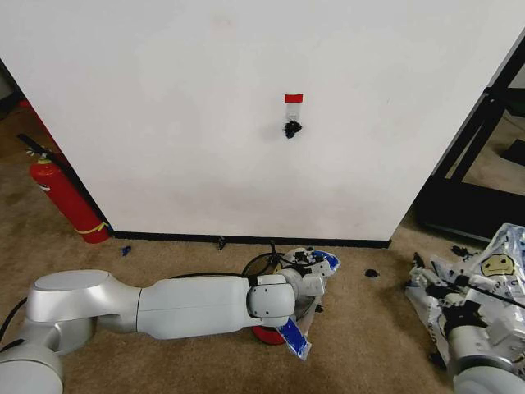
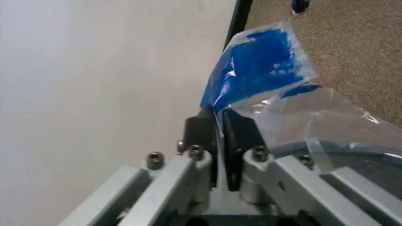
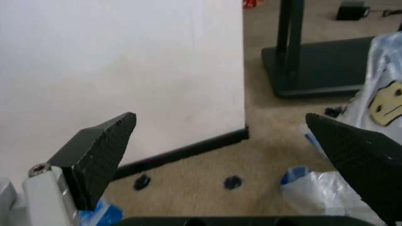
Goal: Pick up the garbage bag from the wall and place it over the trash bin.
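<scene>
The garbage bag [image 1: 326, 262], clear plastic with blue patches, is draped around the trash bin [image 1: 264, 334] on the carpet below the wall [image 1: 205, 123]. The bin is mostly hidden by my left wrist; its red base peeks out. My left gripper [image 1: 315, 269] reaches across from the left and is shut on the bag's edge. In the left wrist view the black fingers [image 2: 202, 132] pinch the film just under the blue patch of the garbage bag [image 2: 264, 66]. The right gripper [image 3: 229, 141] hangs open and empty well above the floor, low at the right in the head view [image 1: 459, 305].
A red tape tag [image 1: 294, 98] and a black hook [image 1: 292, 128] sit on the wall. A red fire extinguisher [image 1: 61, 197] stands at the left. A heap of smiley bags [image 1: 496, 267] lies at the right, beside a black stand base [image 3: 314, 66].
</scene>
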`<state>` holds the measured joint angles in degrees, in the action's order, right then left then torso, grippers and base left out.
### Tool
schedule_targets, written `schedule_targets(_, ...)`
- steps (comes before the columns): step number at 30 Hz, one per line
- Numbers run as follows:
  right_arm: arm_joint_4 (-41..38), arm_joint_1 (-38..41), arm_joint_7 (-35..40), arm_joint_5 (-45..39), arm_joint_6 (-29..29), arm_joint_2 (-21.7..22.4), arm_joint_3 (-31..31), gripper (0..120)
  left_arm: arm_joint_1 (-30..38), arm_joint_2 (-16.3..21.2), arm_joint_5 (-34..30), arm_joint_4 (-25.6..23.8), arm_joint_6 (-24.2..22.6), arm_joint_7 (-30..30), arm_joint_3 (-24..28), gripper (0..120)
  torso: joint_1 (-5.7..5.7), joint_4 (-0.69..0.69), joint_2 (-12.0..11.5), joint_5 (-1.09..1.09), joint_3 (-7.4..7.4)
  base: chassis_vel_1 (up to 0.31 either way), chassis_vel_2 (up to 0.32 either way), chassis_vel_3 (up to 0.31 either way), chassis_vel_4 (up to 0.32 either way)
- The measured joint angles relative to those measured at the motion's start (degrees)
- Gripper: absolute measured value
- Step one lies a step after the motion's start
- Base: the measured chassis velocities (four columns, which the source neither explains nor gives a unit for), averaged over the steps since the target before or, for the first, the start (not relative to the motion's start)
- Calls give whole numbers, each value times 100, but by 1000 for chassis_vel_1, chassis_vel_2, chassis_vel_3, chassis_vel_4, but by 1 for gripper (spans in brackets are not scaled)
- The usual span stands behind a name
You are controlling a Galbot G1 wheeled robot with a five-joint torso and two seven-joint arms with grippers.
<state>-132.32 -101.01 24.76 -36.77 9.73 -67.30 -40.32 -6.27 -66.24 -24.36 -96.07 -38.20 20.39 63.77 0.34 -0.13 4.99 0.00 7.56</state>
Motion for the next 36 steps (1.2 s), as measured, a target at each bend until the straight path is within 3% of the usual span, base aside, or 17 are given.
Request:
schedule_targets(10,-7,-106,-508,-474,293,668,534,100,-12,0,-47,100,14,4,-106,0,0,-1,0,-1,0,0,0,0,0)
schedule_targets(18,702,648,-1026,-1063,345,1882,1417,100,32,-28,-114,109,5,4,-93,0,0,1,0,-1,0,0,0,0,0)
schedule_targets(28,1211,1577,-828,-1408,477,1991,2553,100,37,-15,-160,133,8,1,-76,0,0,0,0,0,0,0,0,0,0)
schedule_targets(36,1458,2021,-554,-1421,516,1740,3104,100,59,-3,-196,83,-9,1,-88,0,0,0,0,0,0,0,0,0,0)
